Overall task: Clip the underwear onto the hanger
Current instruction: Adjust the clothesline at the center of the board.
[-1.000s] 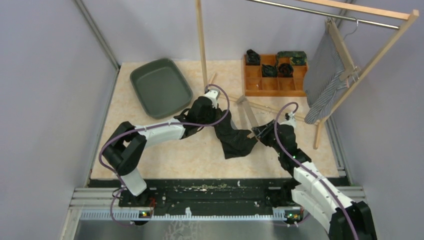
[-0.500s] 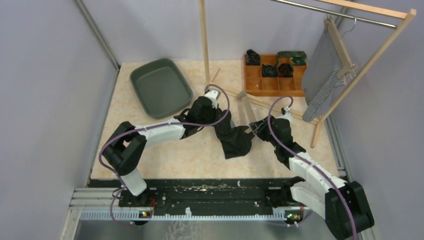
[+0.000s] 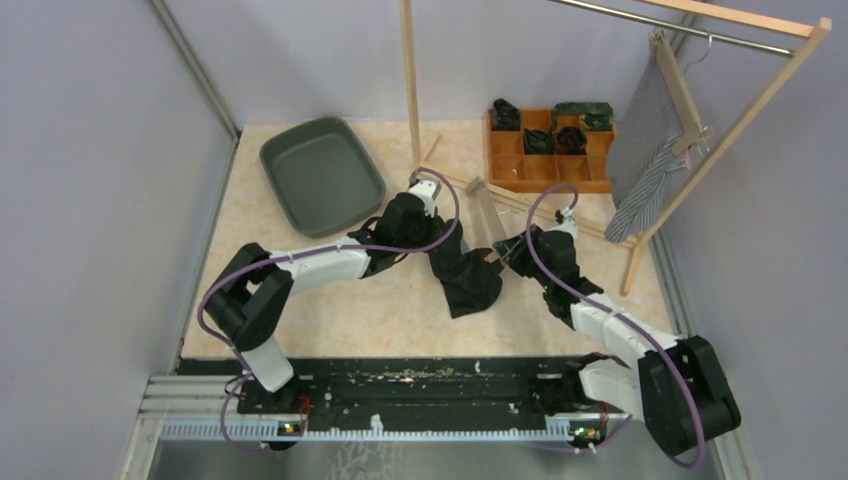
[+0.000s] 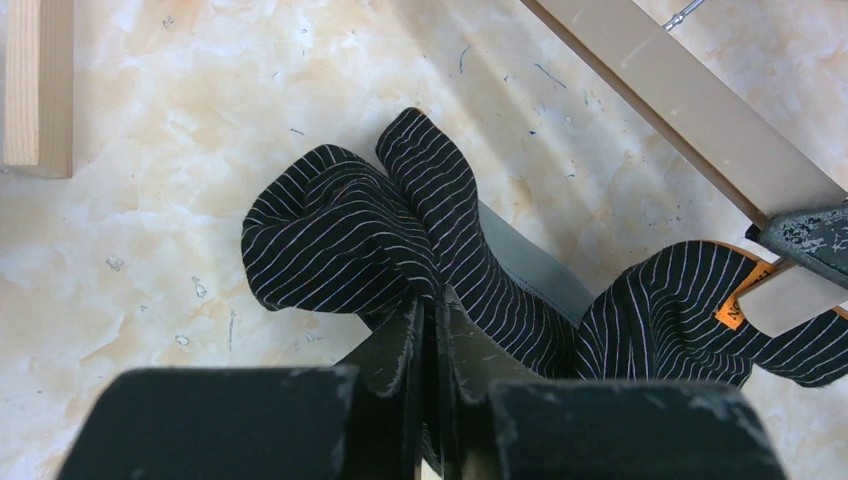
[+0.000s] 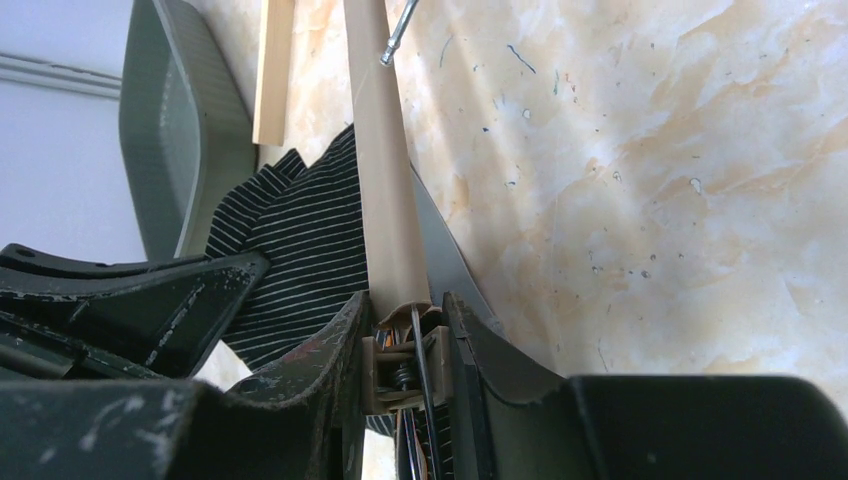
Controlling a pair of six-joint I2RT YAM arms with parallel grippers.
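Note:
The underwear (image 3: 468, 278), black with thin white stripes, lies bunched mid-table. My left gripper (image 3: 438, 238) is shut on its upper fold; in the left wrist view the fingertips (image 4: 432, 305) pinch the striped cloth (image 4: 340, 225). The hanger (image 3: 487, 215) is a pale wooden bar slanting over the table just right of the cloth. My right gripper (image 3: 507, 256) is shut on the clip at its near end. In the right wrist view the spring clip (image 5: 405, 365) sits squeezed between the gripper's (image 5: 405, 322) two fingers, with the bar (image 5: 383, 170) running away over the underwear (image 5: 300, 250).
A dark green tray (image 3: 322, 175) sits at the back left. An orange wooden organizer (image 3: 540, 172) with folded garments stands at the back right. A wooden rack post (image 3: 410, 90) rises behind the arms, and a striped cloth (image 3: 645, 150) hangs at the right.
My right arm has swung left and farther from its base, carrying the hanger's clip end toward the underwear. The left arm and the cloth it holds have stayed put.

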